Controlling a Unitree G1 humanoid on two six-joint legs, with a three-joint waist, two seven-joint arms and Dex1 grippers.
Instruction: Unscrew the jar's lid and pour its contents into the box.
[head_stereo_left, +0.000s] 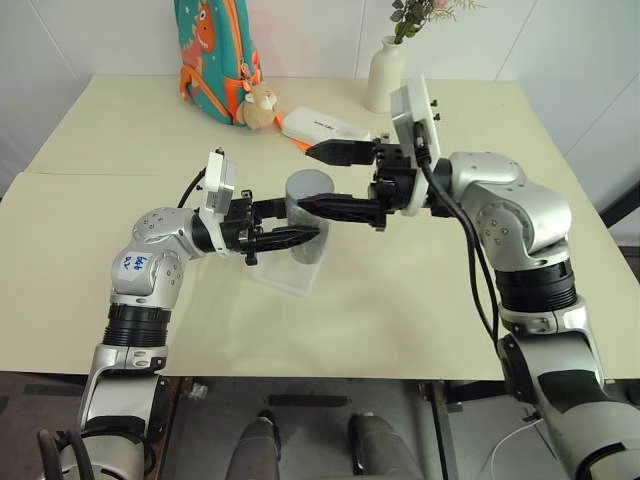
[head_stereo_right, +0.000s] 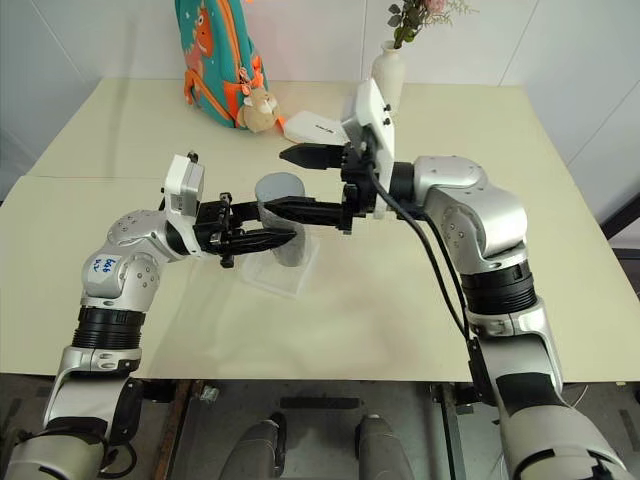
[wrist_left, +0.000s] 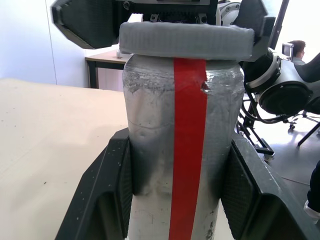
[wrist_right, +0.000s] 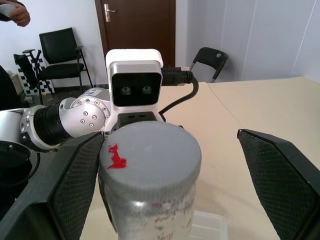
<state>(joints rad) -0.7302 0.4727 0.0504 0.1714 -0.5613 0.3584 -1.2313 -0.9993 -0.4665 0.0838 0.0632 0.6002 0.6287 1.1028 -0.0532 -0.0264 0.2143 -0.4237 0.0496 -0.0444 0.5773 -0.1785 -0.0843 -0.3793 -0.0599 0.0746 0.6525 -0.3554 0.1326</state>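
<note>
Two grippers work the unscrewing step — the left gripper (head_stereo_left: 290, 238) pinches the jar (head_stereo_left: 308, 232) upright over the box (head_stereo_left: 285, 278), while the right gripper (wrist_right: 165, 195) spreads its fingers either side of the lid (wrist_right: 150, 160), still on — next, likely close and twist.

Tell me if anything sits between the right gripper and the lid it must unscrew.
Nothing visible does. The right gripper stands open around the lid, one finger beside it and the other apart from it, while the left gripper grips the jar below.
</note>
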